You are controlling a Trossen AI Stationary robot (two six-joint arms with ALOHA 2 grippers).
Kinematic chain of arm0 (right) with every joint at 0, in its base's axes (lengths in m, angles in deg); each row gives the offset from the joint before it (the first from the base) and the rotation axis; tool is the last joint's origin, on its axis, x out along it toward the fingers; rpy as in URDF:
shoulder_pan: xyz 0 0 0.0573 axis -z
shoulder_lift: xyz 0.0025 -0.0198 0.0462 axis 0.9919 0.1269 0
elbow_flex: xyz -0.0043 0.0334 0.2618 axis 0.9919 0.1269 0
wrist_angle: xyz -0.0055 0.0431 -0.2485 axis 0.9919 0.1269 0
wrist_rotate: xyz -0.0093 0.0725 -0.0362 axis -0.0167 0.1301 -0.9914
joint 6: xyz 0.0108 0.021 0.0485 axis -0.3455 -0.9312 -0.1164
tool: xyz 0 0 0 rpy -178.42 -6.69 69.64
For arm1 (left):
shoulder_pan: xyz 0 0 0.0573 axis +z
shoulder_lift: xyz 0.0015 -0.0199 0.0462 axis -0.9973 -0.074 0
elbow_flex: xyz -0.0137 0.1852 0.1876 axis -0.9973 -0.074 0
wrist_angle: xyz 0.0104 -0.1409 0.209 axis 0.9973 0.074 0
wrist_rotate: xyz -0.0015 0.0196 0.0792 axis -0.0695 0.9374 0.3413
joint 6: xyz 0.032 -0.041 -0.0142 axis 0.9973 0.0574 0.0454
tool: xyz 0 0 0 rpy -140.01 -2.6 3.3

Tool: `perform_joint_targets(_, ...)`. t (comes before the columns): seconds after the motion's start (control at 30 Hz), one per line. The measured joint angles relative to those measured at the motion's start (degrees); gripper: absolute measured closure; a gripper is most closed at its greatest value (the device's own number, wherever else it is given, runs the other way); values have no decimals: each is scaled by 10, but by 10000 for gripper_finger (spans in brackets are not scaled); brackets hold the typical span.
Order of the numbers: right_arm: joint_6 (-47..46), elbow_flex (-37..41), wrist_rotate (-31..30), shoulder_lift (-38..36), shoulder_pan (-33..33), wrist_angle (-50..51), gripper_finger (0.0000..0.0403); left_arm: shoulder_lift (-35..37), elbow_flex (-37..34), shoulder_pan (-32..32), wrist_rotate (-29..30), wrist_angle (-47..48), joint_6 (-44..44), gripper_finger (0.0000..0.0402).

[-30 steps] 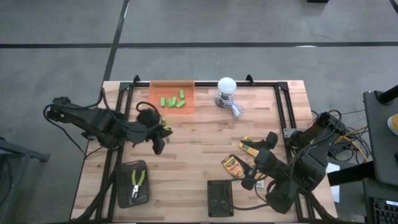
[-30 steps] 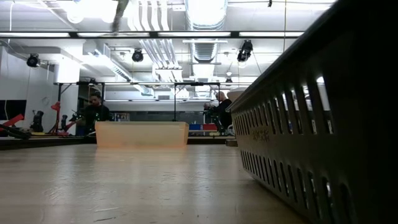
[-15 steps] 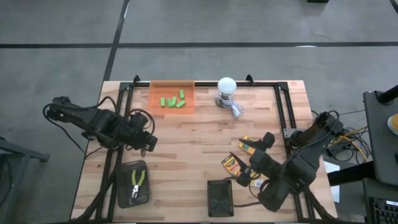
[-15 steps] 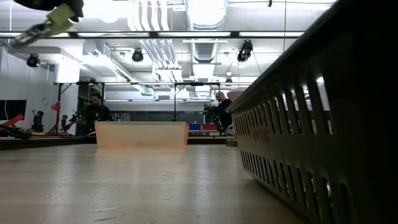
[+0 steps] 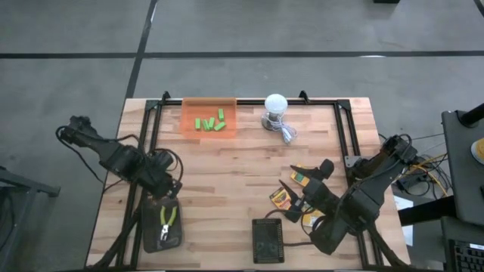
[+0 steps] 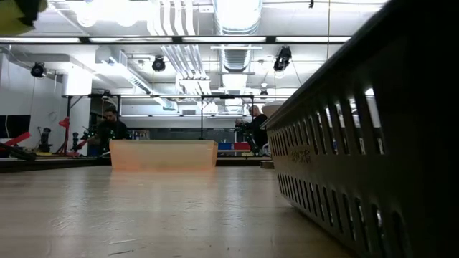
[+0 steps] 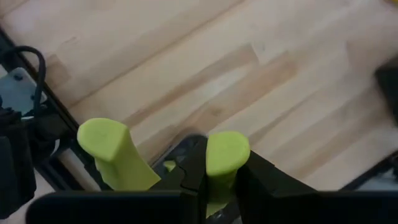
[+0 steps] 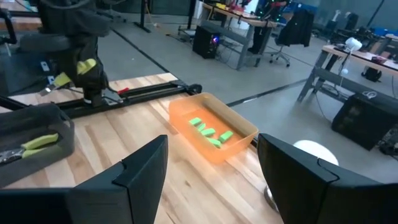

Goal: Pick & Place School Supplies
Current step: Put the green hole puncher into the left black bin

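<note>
A pair of pliers (image 7: 155,165) is clamped in the left jaws (image 5: 162,189), just above the dark tray (image 5: 148,233) where a second pair (image 5: 166,221) lies. The right jaws (image 5: 299,198) are spread wide over two crayon boxes (image 5: 281,199) on the tabletop (image 5: 242,162). Green blocks (image 5: 210,122) sit in the orange bin (image 5: 187,113), well beyond both.

grey concrete floor (image 5: 302,30), bright ceiling strip lights (image 6: 237,11), exposed ducts, workbenches (image 8: 348,74) way back, couple people seated

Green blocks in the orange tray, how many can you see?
5, all inside the orange tray at the table's far edge: four clustered green blocks and one just beyond. None look hidden.
</note>
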Motion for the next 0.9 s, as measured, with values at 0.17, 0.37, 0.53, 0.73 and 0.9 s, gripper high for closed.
perform_joint_targets(0.17,-2,0,0,0,10,-1,156,-16,0,-52,-13,-1,60,344)
perform_joint_targets(0.37,-12,0,0,0,17,-3,152,-41,-2,-116,-22,-5,41,344)
perform_joint_targets(0.53,-21,0,0,0,18,-4,157,-47,-42,-141,-21,-42,-75,344)
perform_joint_targets(0.73,-21,0,0,0,18,-5,160,-46,-125,-142,-21,-180,-125,344)
perform_joint_targets(0.9,-21,0,1,0,17,-5,155,-46,-179,-142,-22,-289,-127,344)
